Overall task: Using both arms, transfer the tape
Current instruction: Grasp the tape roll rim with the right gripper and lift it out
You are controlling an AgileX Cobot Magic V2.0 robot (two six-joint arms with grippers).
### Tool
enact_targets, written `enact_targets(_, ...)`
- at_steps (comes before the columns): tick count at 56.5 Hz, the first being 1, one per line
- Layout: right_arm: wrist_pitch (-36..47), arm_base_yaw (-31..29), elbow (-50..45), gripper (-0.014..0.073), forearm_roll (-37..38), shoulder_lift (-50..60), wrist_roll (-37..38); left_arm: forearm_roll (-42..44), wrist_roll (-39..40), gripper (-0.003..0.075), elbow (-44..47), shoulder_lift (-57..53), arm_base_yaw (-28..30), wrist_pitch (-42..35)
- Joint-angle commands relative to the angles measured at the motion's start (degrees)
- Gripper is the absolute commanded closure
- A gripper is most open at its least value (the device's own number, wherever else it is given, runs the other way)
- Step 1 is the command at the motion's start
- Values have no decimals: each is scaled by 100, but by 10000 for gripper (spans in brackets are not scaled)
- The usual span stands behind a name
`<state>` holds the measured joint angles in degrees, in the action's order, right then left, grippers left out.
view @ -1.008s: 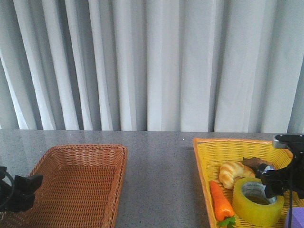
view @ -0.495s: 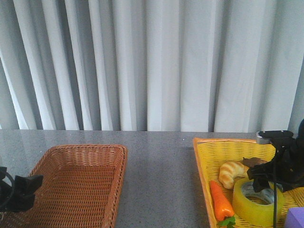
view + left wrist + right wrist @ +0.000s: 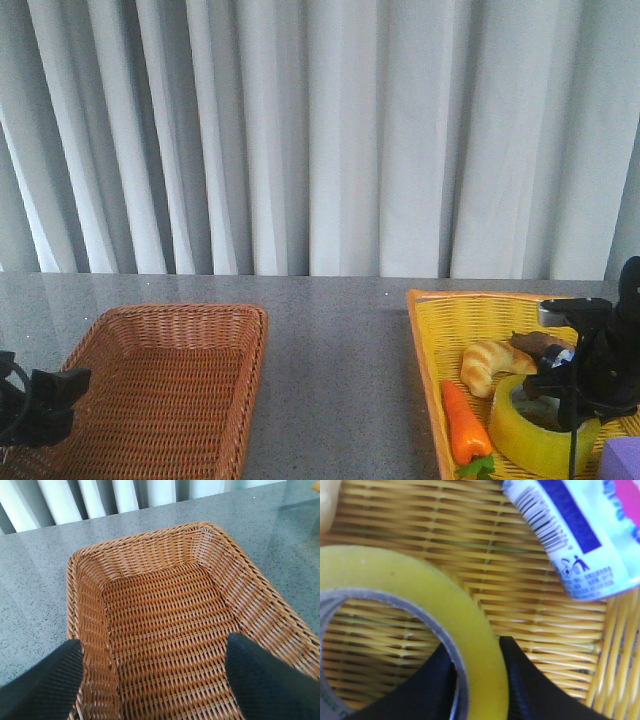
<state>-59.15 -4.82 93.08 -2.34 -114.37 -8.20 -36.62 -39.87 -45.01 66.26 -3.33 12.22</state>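
In the yellow basket, the right tool straddles the wall of the tape, fingers clamped on it: pickup step. Next: lift. The left tool is wide.

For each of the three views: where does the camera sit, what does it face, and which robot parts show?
Front: looks forward over the table at the brown basket, yellow basket and both grippers.
Left wrist: above the brown basket; open left gripper shows.
Right wrist: close on the tape, right gripper straddling its wall.
Shared: tape in front and right wrist.
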Motion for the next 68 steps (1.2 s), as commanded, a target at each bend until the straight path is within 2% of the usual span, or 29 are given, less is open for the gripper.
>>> enact_targets(1,72,-1,269,555,-71,305,-18,-120,29,147,-194,-105,-29,-290)
enact_targets(5,45,-1,350,606,-71,314,-45,-120,29,147,-194,-105,-29,-275)
enact_targets(23,-163,6,1084,601,-805,652,-71,-120,29,164,-194,-105,-29,-227)
enact_targets(32,-386,200,1676,599,-1498,830,-581,-120,29,182,-194,-105,-29,-204)
enact_targets(38,-332,666,1991,599,-1682,952,-1020,-120,29,186,-194,-105,-29,-193)
enact_targets(55,152,2158,2204,599,-1181,751,-1101,-120,29,186,-194,-105,-29,-57)
enact_targets(68,83,2746,2204,599,-287,222,-644,-120,29,186,-194,-105,-29,-33)
